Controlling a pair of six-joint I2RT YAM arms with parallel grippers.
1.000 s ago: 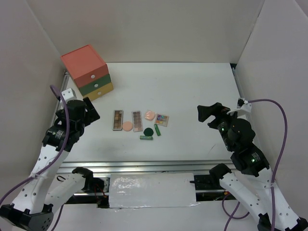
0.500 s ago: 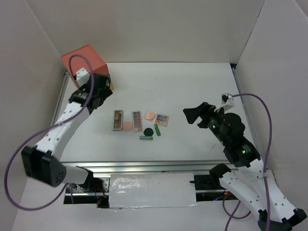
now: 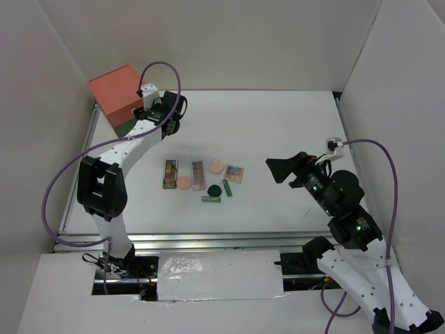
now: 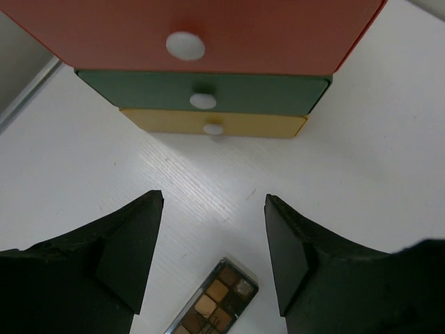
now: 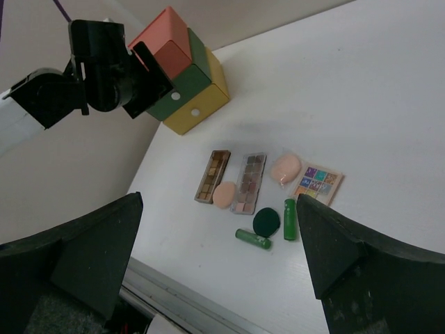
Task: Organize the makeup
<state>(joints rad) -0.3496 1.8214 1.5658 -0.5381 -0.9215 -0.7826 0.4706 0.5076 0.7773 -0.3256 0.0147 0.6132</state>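
Note:
The makeup lies in a cluster mid-table: two brown palettes [image 3: 170,174] [image 3: 198,175], a peach disc [image 3: 183,182], a pink disc [image 3: 216,166], a square multicolour palette [image 3: 234,173], a dark-green disc [image 3: 215,189] and two green tubes [image 3: 211,199] [image 3: 227,188]. My left gripper [image 3: 158,120] is open and empty just in front of the drawer chest [image 3: 124,96], its fingers [image 4: 132,243] spread above bare table, one brown palette [image 4: 212,303] below them. My right gripper [image 3: 277,169] is open and empty, raised to the right of the cluster [image 5: 266,221].
The chest has a red [image 4: 185,46], a green [image 4: 203,101] and a yellow drawer [image 4: 213,129], all closed, with white knobs. It stands in the far left corner by the white side wall [image 3: 42,104]. A metal rail [image 3: 208,240] runs along the near table edge.
My left arm has swung from the near left side out to the drawer chest. My right gripper has shifted a little left, toward the makeup.

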